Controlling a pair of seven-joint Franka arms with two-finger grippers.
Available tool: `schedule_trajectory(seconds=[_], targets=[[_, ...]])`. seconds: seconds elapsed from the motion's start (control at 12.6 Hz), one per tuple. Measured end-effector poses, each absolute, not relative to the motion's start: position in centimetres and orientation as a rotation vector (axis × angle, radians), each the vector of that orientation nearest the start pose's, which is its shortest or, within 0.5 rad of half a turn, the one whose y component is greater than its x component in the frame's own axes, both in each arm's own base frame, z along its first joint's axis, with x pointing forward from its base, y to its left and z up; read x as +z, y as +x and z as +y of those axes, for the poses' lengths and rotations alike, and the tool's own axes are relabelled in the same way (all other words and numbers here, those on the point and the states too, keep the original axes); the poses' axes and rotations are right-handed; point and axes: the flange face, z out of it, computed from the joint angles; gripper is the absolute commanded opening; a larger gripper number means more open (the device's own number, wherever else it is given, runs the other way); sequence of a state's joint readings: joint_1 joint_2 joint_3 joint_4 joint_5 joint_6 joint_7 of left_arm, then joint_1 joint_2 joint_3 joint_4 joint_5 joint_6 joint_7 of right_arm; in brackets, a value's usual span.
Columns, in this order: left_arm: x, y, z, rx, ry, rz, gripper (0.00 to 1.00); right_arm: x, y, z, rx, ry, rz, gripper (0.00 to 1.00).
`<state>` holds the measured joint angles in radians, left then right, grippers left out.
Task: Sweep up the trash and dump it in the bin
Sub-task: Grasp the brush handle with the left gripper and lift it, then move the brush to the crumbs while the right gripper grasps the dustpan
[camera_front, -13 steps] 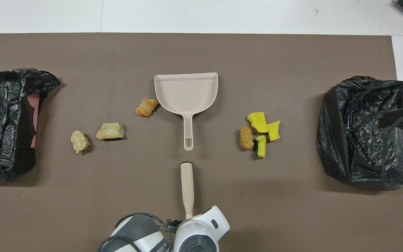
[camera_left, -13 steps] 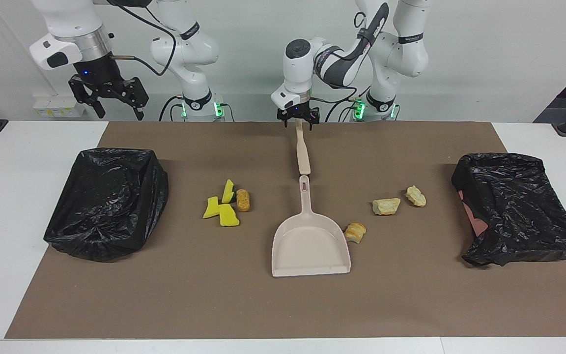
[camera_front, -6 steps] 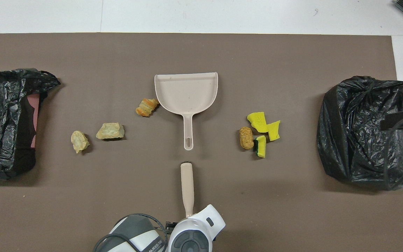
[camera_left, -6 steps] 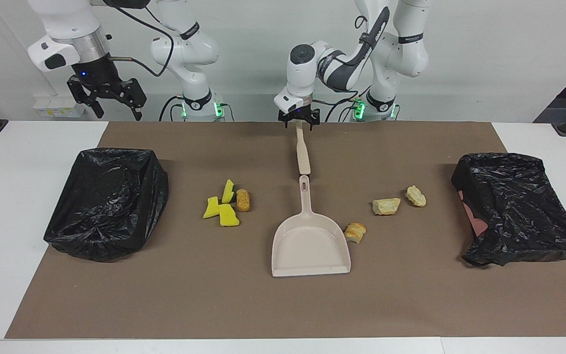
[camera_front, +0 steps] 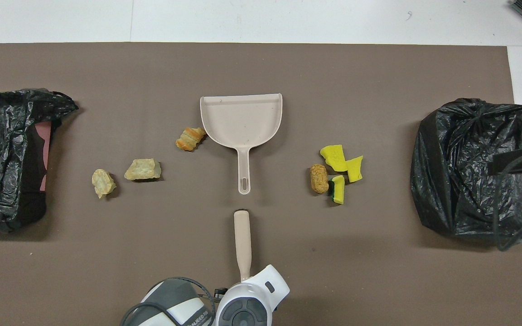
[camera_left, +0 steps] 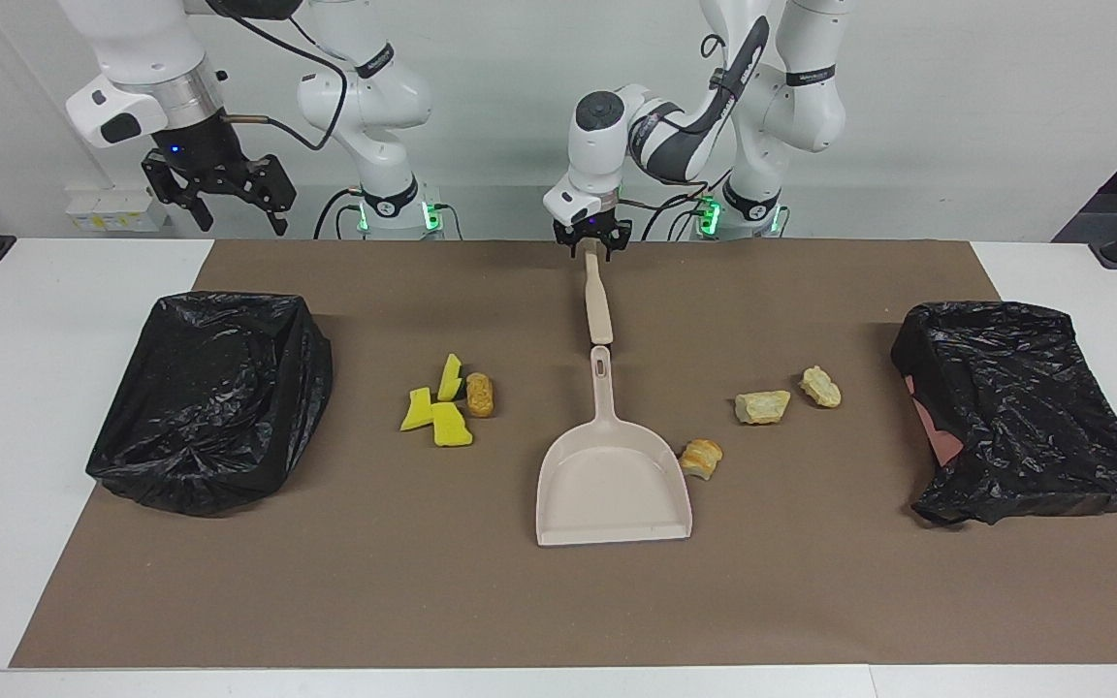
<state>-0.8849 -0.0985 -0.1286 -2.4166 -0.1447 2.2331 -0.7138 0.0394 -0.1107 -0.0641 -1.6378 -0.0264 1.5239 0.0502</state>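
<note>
The left gripper (camera_left: 594,248) is closing on the brush (camera_left: 598,301) at its near end. Trash (camera_left: 447,399) lies past the brush tip, either side of the dustpan (camera_left: 614,482); light, soft scraps, likely to roll. The right gripper (camera_left: 222,199) waits open above a bin (camera_left: 209,397)

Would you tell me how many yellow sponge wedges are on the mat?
3, clustered together beside the brown roll toward the right arm's end: one, one, one. None seems hidden.
</note>
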Motion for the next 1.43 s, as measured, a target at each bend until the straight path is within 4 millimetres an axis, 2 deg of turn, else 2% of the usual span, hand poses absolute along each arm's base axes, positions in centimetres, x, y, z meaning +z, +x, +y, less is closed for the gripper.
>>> schedule_trajectory(seconds=[0.4,0.63,0.87,1.03,1.11,1.27,1.43], targets=[[34.4,25.3,-39.4,0.244,-3.15,0.151,0.0,64.6,51.2,-1.4,0.016,-3.159,0.108,1.0],[36.1,29.0,-36.6,0.292,-3.131,-0.038,0.0,64.6,51.0,-1.4,0.026,-3.158,0.108,1.0],[40.0,34.9,-30.8,0.269,-3.146,-0.269,0.0,64.5,50.9,-1.4,0.036,-3.158,0.108,1.0],[42.5,38.2,-26.3,0.23,-3.126,-0.304,0.0,64.6,50.9,-1.3,0.036,-3.16,0.063,1.0],[43.3,39.8,-24.1,0.211,-3.118,-0.31,0.0,64.6,50.9,-0.6,0.034,-3.161,0.022,1.0],[43.6,42.5,-19.0,0.192,-3.103,-0.303,0.0,64.4,50.9,1.7,0.036,-3.165,-0.028,1.0],[43.3,44.4,-13.8,0.209,-3.102,-0.329,0.0,63.0,51.5,5.2,0.005,-3.163,-0.046,1.0]])
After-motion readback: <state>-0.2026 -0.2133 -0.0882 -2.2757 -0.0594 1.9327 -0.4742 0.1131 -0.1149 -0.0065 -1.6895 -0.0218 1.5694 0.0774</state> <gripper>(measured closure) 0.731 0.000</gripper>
